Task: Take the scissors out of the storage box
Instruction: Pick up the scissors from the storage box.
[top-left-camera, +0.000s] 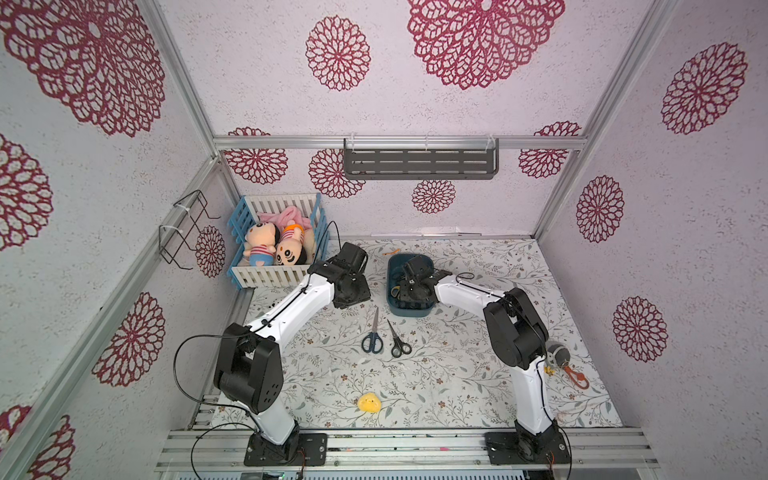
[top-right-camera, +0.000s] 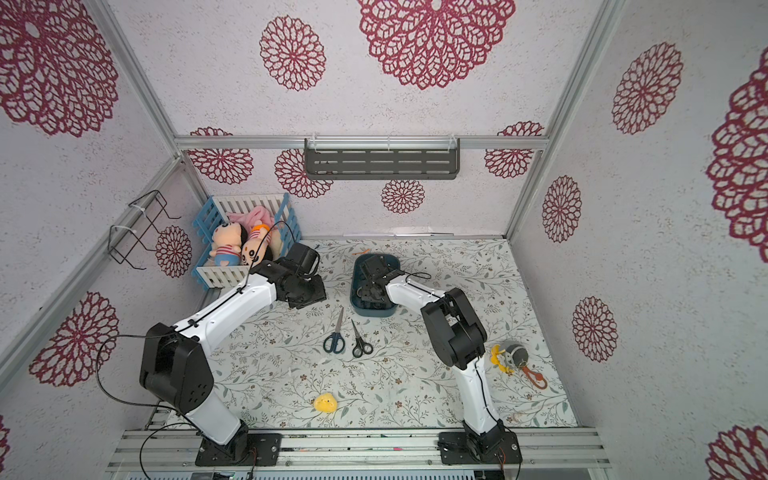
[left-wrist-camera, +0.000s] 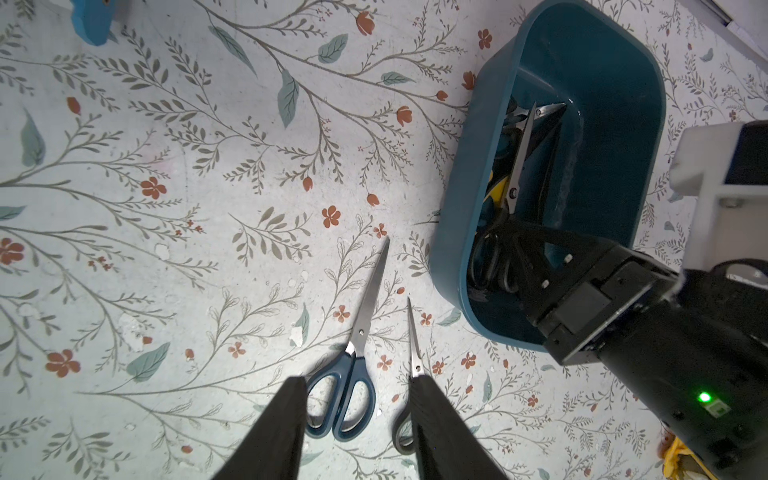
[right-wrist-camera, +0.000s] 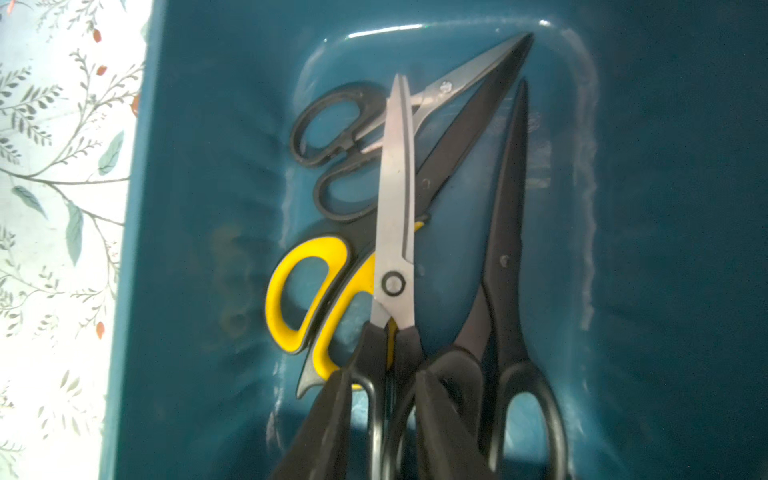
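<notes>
The dark teal storage box (top-left-camera: 391, 286) (top-right-camera: 353, 291) (left-wrist-camera: 457, 166) (right-wrist-camera: 187, 249) holds several scissors. These are a yellow-and-black pair (right-wrist-camera: 291, 291), a small black pair (right-wrist-camera: 324, 124), a long black pair (right-wrist-camera: 507, 249) and, on top, a silver-bladed black-handled pair (right-wrist-camera: 397, 187). My right gripper (right-wrist-camera: 382, 378) (top-left-camera: 409, 291) reaches into the box, open, its fingers on either side of that top pair's handle loops. Two pairs lie on the table in front of the box: a dark blue one (top-left-camera: 372, 336) (left-wrist-camera: 357, 345) and a small black one (top-left-camera: 397, 340) (left-wrist-camera: 413, 345). My left gripper (left-wrist-camera: 357, 386) (top-left-camera: 353, 296) hovers open above their handles, holding nothing.
A blue-and-white slatted crate (top-left-camera: 274, 274) with dolls stands at the back left, close to the left arm. A yellow toy (top-left-camera: 369, 403) lies near the front edge. At the right lie a grey ball toy (top-left-camera: 559, 355) and an orange clip. A dark shelf (top-left-camera: 419, 164) hangs on the back wall.
</notes>
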